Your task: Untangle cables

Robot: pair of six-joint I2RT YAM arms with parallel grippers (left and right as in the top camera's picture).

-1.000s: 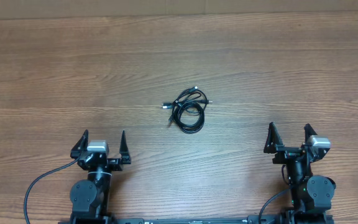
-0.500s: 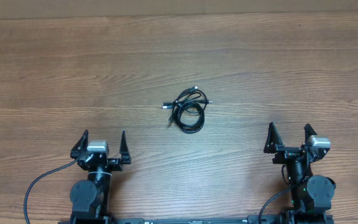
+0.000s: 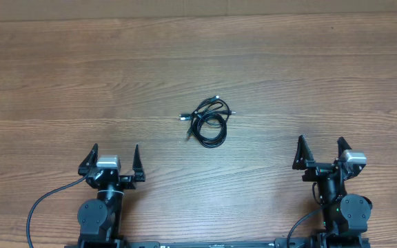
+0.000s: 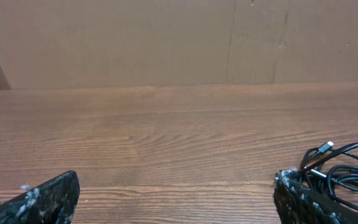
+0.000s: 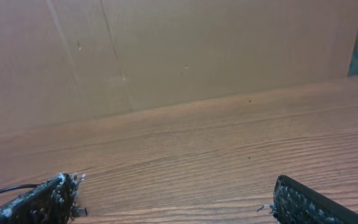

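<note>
Left gripper [image 3: 115, 147]: spread wide, empty, raised well above the near left of the table, pointing toward the far edge.
Left fingers [image 4: 50, 198]: at the two lower corners of the left wrist view, bare wood between, touching nothing.
Left wire [image 3: 43, 203]: thick, black, curving out from the left gripper and back to the near edge.
Table [image 3: 81, 69]: brown wood grain, spanning the whole overhead view.
Cables [image 3: 209, 122]: thin, black, bunched in one small tangle of loose loops near the middle of the table. Roughly midway between the two arms and farther out than both. Small plugs poking out at the upper left and upper right. Well apart from both grippers. At the lower right of the left wrist view, partly behind a finger, with one pale plug tip showing.
Right gripper [image 3: 320, 140]: spread wide, empty, at the near right of the table, pointing toward the far edge.
Right fingers [image 5: 316, 204]: at the two lower corners of the right wrist view, touching nothing.
Strand [image 5: 2, 191]: thin, black, at the lower left edge of the right wrist view, behind a finger. Cannot tell whether part of the tangle.
Wall [image 5: 197, 50]: plain brown board, upright behind the far edge.
</note>
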